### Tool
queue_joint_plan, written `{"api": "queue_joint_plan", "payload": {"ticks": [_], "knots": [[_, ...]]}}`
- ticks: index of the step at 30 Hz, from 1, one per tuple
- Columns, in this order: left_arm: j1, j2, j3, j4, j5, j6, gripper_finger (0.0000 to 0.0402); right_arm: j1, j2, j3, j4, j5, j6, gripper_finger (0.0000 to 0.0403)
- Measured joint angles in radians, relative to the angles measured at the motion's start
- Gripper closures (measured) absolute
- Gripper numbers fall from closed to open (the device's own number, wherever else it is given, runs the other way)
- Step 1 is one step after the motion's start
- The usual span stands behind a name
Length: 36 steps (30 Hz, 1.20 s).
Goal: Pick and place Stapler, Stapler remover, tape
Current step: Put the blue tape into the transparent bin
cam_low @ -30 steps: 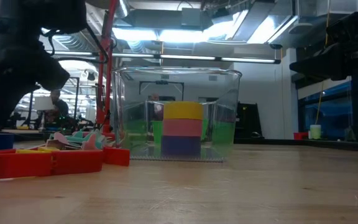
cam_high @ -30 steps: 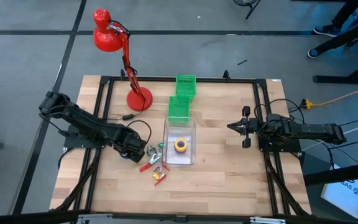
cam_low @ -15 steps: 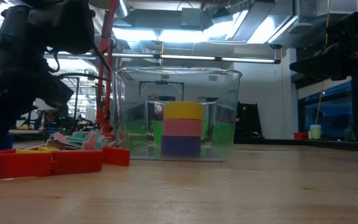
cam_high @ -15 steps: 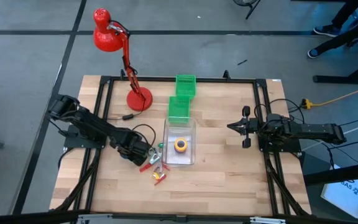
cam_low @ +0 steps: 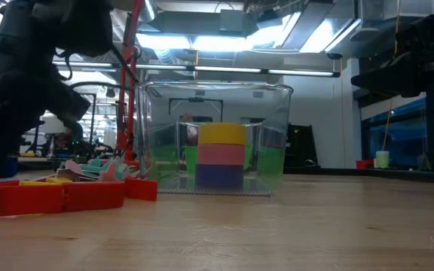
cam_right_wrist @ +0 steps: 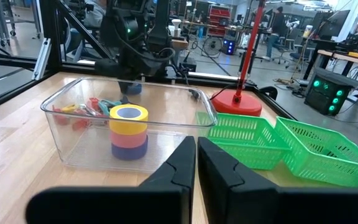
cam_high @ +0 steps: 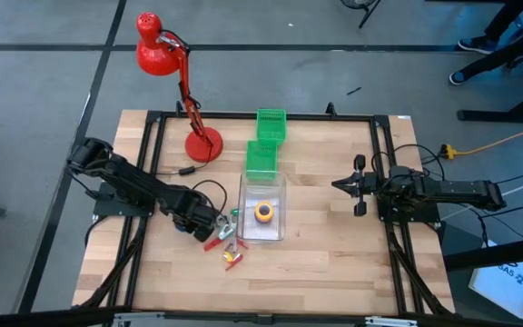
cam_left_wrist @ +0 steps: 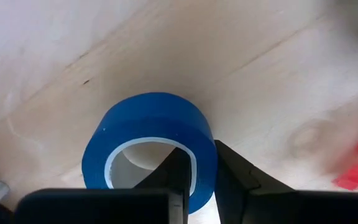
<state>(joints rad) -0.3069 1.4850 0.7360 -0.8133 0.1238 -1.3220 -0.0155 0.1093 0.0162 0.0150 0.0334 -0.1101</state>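
Observation:
A blue roll of tape lies flat on the wood left of the clear box, with my left gripper shut on it from above. In the box stands a stack of tape rolls, yellow on pink on blue. Beside the box's near left corner lies a small pile of red and grey pieces, and a long red piece shows in front in the low view. My right gripper waits shut at the table's right side, level, touching nothing. My left gripper pinches the blue roll's wall, one finger inside the ring and the other outside it. The fingers point straight down. The roll lies flat with its open side up; I cannot tell whether it still rests on the table.
Two green baskets stand beyond the box toward the far edge. A red desk lamp stands at the far left, its cable on the wood. Bare wood lies along the near edge and between the box and my right arm.
My left arm has leaned toward the clear box, and its gripper has shifted a little that way and down over the spot left of the pile. The box, the stack of rolls and the red pieces have stayed in place.

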Motion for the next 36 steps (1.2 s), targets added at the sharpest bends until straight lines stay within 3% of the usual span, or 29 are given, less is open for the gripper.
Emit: {"api": "queue_joint_plan", "payload": {"ticks": [9, 29, 36], "knots": [[0.025, -0.069, 0.042, -0.004, -0.122, 0.0, 0.0364, 0.0, 0.0, 0.0, 0.0, 0.0, 0.0, 0.0382], [0.224, -0.379, 0.054, 0.008, -0.41, 0.028, 0.0363, 0.0, 0.0, 0.0, 0.0, 0.0, 0.0, 0.0382], [0.29, -0.47, 0.054, 0.155, -0.526, 0.145, 0.0364, 0.0, 0.0, 0.0, 0.0, 0.0, 0.0, 0.0382]]}}
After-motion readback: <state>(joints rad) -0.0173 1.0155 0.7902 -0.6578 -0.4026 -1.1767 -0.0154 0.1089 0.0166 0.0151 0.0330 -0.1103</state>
